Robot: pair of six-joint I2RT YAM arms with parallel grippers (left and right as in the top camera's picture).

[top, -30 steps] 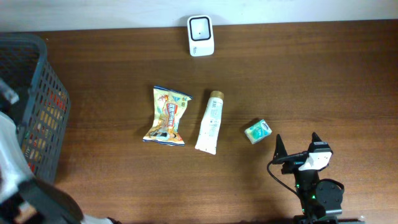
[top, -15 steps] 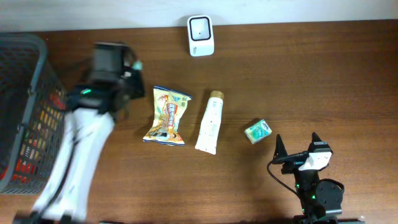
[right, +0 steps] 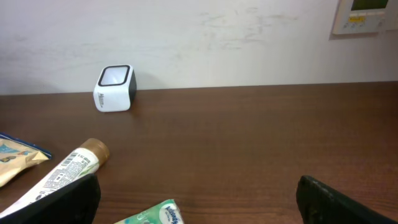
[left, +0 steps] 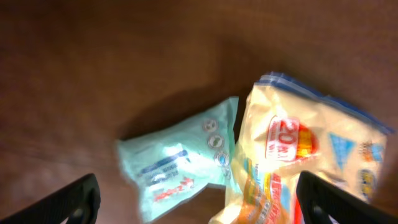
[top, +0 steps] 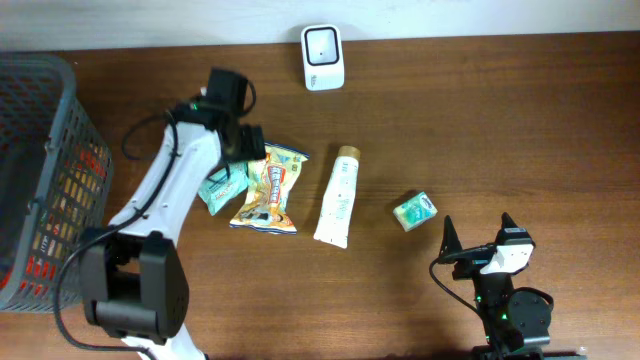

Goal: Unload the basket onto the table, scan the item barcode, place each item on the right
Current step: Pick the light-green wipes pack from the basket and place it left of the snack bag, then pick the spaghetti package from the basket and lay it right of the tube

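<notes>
Plainly, the basket (top: pixel 60 120) stands far left of the scanner (top: pixel 323 57), at the left edge of the table (top: pixel 540 130). The scanner itself sits at the far edge, against the wall. Left of the scanner and more to the front, the left gripper (top: pixel 247 148) hangs with its jaws wide apart, grasping nothing. The teal packet (top: pixel 222 186) lies flat just below it and touches the left side of the snack bag (top: pixel 268 186). Straight in front of the scanner lies the tube (top: pixel 338 198), apart from the bag. To the right of it is the small green pack (top: pixel 414 210). Right of the scanner there is open wood up to the right edge. The right gripper (top: pixel 478 232), near the front edge, is also spread open and empty. The left wrist view shows the packet's print, blurred, which the overhead view does not. The right wrist view shows a wall panel (right: pixel 367 15) right of the scanner. The basket holds red and yellow packages.
</notes>
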